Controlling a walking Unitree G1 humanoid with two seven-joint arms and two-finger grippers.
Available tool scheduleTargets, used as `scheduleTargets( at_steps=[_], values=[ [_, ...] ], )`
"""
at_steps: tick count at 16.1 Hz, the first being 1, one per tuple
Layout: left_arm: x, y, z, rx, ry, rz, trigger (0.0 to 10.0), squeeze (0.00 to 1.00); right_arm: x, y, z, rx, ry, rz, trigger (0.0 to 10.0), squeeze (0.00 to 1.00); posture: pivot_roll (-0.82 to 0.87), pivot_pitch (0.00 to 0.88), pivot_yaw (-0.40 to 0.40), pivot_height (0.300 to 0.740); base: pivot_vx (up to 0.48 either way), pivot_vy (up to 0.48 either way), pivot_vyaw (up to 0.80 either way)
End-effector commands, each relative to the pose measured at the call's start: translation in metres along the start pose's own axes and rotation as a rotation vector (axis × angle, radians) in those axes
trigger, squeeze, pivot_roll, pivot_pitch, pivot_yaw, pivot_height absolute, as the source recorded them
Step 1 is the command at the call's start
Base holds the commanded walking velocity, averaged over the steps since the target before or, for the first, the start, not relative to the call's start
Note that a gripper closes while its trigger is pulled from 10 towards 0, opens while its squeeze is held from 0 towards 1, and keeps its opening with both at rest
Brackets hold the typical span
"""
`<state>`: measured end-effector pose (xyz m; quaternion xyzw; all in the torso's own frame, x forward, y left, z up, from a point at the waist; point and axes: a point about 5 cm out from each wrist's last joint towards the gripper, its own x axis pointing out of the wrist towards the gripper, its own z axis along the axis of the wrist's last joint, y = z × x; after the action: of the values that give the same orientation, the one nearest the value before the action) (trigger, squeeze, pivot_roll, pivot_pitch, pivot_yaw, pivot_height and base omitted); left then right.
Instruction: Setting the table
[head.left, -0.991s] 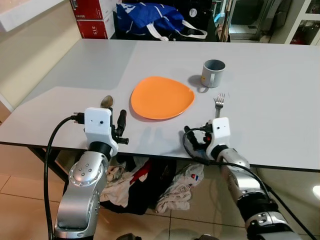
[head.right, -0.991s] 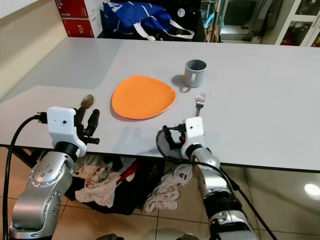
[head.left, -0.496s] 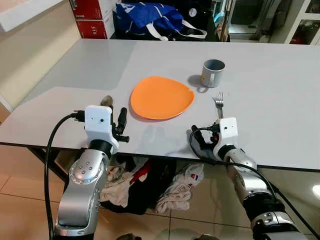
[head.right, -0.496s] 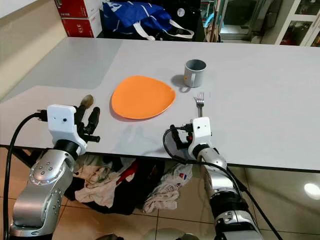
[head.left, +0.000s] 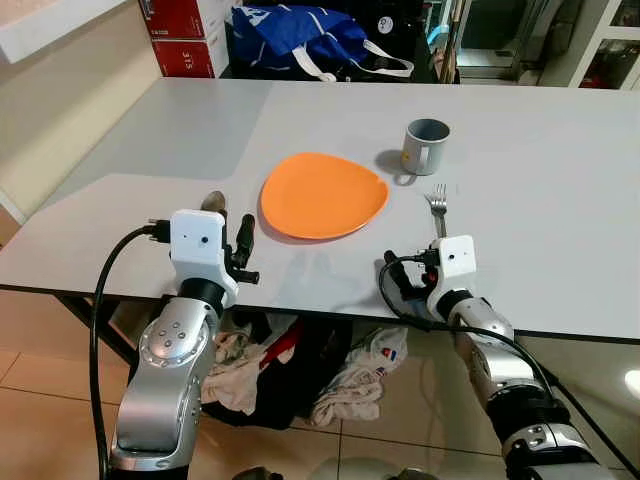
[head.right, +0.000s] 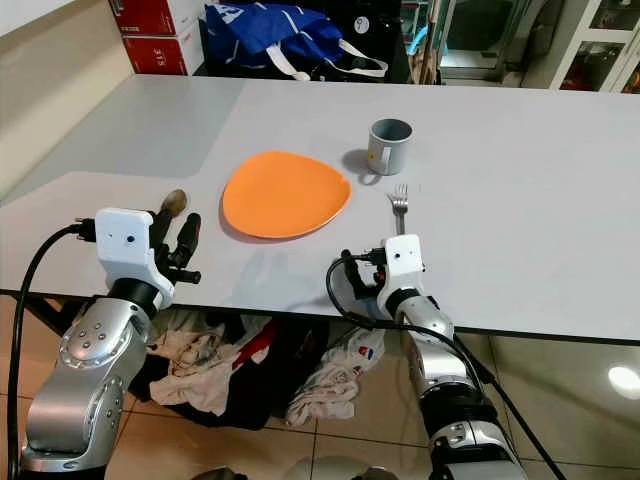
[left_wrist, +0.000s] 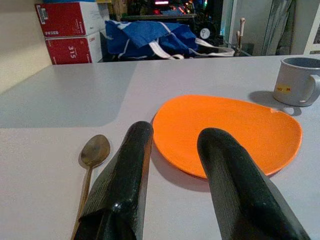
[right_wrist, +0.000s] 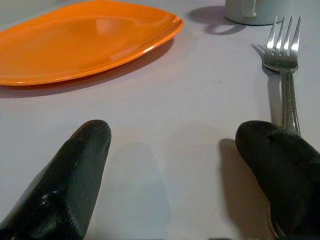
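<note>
An orange plate (head.left: 323, 195) lies in the middle of the grey table (head.left: 560, 220). A grey mug (head.left: 426, 146) stands just behind the plate on its right. A silver fork (head.left: 438, 206) lies to the plate's right, tines pointing away from me. A spoon (head.left: 213, 203) lies left of the plate. My left gripper (left_wrist: 177, 132) is open and empty, low over the table between spoon (left_wrist: 95, 150) and plate. My right gripper (right_wrist: 177, 132) is open just behind the fork's handle end; one finger (right_wrist: 272, 150) rests over the handle of the fork (right_wrist: 283, 55).
A blue bag (head.left: 300, 35) and red boxes (head.left: 185, 40) stand beyond the table's far edge. A heap of clothes (head.left: 300, 375) lies on the floor under the near edge. Both wrists hang at the table's near edge.
My right arm has shifted to the right and a little forward, lining up behind the fork; over the last half second it has held still. The left arm has barely moved.
</note>
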<state>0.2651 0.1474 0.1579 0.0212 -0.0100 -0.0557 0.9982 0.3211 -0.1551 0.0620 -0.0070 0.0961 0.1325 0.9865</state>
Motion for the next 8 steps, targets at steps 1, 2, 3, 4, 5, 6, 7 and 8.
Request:
scheduleTargets(
  at_steps=[1,2,3,4,5,6,7,8],
  values=[
    [0.002,-0.001,-0.001,-0.004,0.007,-0.002,10.0,0.0,-0.007,-0.004,-0.018,0.016,0.071,-0.018,10.0,0.0,-0.1,0.029,0.074,0.722,0.0,0.0,0.0],
    [0.002,-0.001,-0.001,-0.005,0.008,-0.002,10.0,0.0,-0.008,-0.006,-0.019,0.012,0.073,-0.024,10.0,0.0,-0.1,0.029,0.073,0.722,0.0,0.0,0.0],
    [0.002,-0.001,-0.002,-0.005,0.008,-0.001,10.0,0.0,-0.008,-0.007,-0.019,0.008,0.074,-0.029,10.0,0.0,-0.1,0.029,0.073,0.722,0.0,0.0,0.0],
    [0.002,-0.001,-0.002,-0.005,0.008,-0.002,10.0,0.0,-0.008,-0.008,-0.016,0.004,0.06,-0.032,10.0,0.0,-0.1,0.027,0.072,0.722,0.0,0.0,0.0],
    [0.002,-0.001,-0.002,-0.005,0.008,-0.002,10.0,0.0,-0.008,-0.008,-0.016,0.004,0.06,-0.032,10.0,0.0,-0.1,0.027,0.072,0.722,0.0,0.0,0.0],
    [0.003,-0.001,-0.002,-0.006,0.007,-0.002,10.0,0.0,-0.007,-0.004,-0.006,-0.015,0.007,-0.022,10.0,0.0,-0.11,0.02,0.071,0.722,0.0,0.0,0.0],
    [0.005,0.0,-0.002,-0.007,0.005,0.0,10.0,0.0,-0.006,0.005,0.016,-0.043,-0.101,0.001,10.0,0.0,-0.11,0.01,0.069,0.722,0.0,0.0,0.0],
    [0.007,0.0,-0.002,-0.008,0.001,0.001,10.0,0.0,-0.008,0.012,0.032,-0.051,-0.175,0.017,10.0,0.0,-0.12,0.003,0.069,0.722,0.0,0.0,0.0]
  ],
)
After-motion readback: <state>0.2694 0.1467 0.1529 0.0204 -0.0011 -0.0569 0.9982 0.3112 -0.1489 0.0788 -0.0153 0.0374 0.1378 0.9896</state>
